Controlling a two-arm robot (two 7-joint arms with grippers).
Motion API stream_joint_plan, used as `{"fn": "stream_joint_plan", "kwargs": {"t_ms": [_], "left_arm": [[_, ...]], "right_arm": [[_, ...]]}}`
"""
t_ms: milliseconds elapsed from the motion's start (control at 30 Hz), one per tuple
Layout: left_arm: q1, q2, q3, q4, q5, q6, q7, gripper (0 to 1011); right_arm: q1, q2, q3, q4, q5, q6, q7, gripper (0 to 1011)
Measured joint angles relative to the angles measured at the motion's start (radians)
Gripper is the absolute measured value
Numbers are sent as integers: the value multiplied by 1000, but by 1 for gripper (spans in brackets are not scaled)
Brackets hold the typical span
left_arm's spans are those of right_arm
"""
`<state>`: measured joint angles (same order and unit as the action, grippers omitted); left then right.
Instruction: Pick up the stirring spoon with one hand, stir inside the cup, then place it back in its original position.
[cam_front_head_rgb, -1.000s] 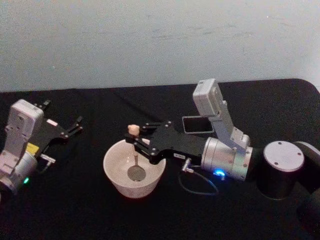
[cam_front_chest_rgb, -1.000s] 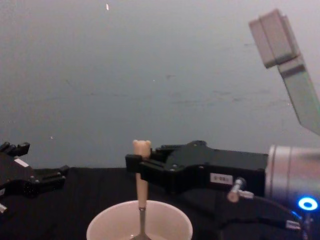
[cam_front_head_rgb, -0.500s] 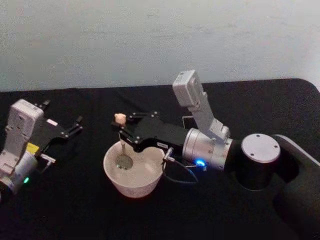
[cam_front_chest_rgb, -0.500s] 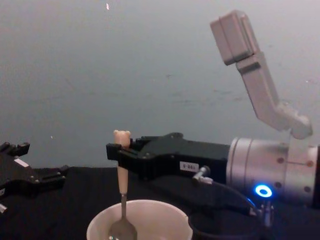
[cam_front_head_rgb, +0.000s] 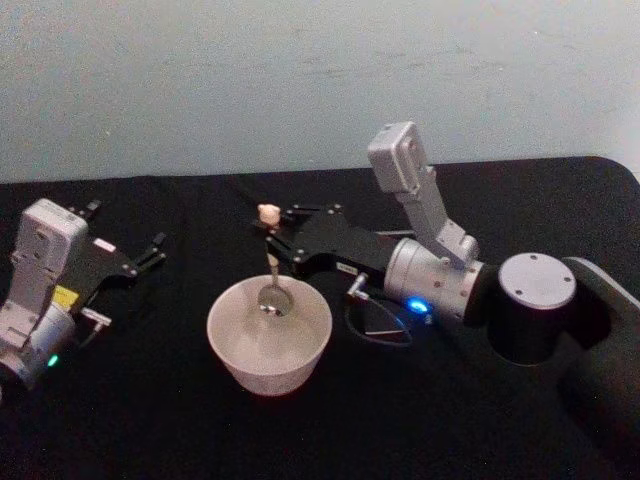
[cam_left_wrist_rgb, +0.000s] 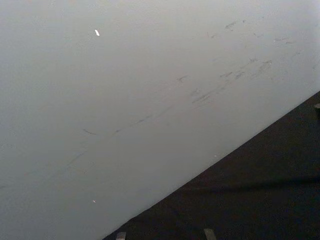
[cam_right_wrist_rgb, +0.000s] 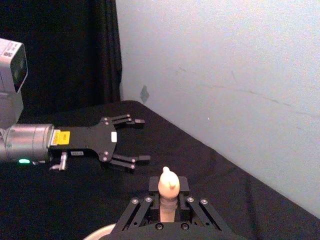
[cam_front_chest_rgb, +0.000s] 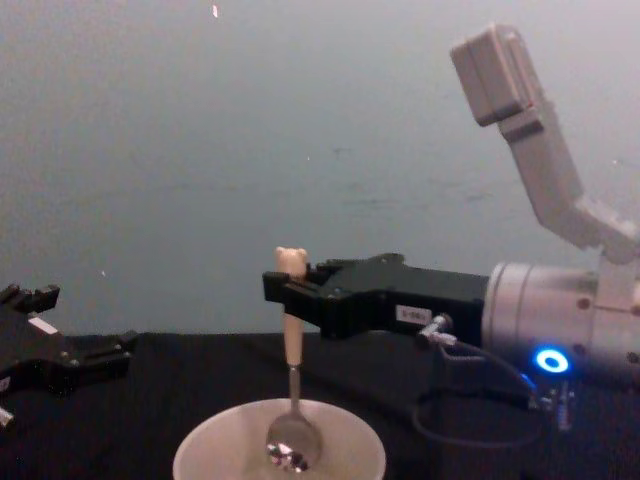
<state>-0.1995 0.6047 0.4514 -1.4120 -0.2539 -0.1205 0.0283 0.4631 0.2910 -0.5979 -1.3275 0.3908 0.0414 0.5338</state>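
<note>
The wide cream-white cup (cam_front_head_rgb: 265, 368) stands on the black table in front of me, and its rim (cam_front_chest_rgb: 218, 432) shows low in the chest view. My right gripper (cam_front_head_rgb: 276, 234) reaches over it from the right, shut on the beige handle of the stirring spoon (cam_front_head_rgb: 269, 270). The spoon (cam_front_chest_rgb: 291, 345) hangs upright with its metal bowl inside the cup near the far wall. Its bear head (cam_right_wrist_rgb: 168, 183) sticks up between the fingers of the right gripper (cam_right_wrist_rgb: 168, 201). My left gripper (cam_front_head_rgb: 148, 253) rests open at the table's left, holding nothing.
A black cloth covers the table (cam_front_head_rgb: 130, 420), with a pale wall behind it. The left gripper (cam_right_wrist_rgb: 126, 141) lies well to the cup's left. A thin cable (cam_front_head_rgb: 378, 330) loops under the right wrist, just right of the cup.
The right gripper carried the spoon from the cup's left side toward its far side and slightly right. The spoon bowl now sits a little higher. The left arm stayed still.
</note>
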Motion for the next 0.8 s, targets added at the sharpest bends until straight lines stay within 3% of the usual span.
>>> {"fn": "stream_joint_plan", "kwargs": {"t_ms": [367, 567, 800], "left_arm": [[0, 0, 0, 0, 0, 0, 0, 1001], [0, 0, 0, 0, 0, 0, 0, 1001], [0, 0, 0, 0, 0, 0, 0, 1001]], "right_arm": [[-72, 77, 26, -104, 33, 37, 26, 214], [-110, 114, 15, -172, 56, 51, 53, 214], [-113, 109, -10, -188, 61, 54, 55, 214]]}}
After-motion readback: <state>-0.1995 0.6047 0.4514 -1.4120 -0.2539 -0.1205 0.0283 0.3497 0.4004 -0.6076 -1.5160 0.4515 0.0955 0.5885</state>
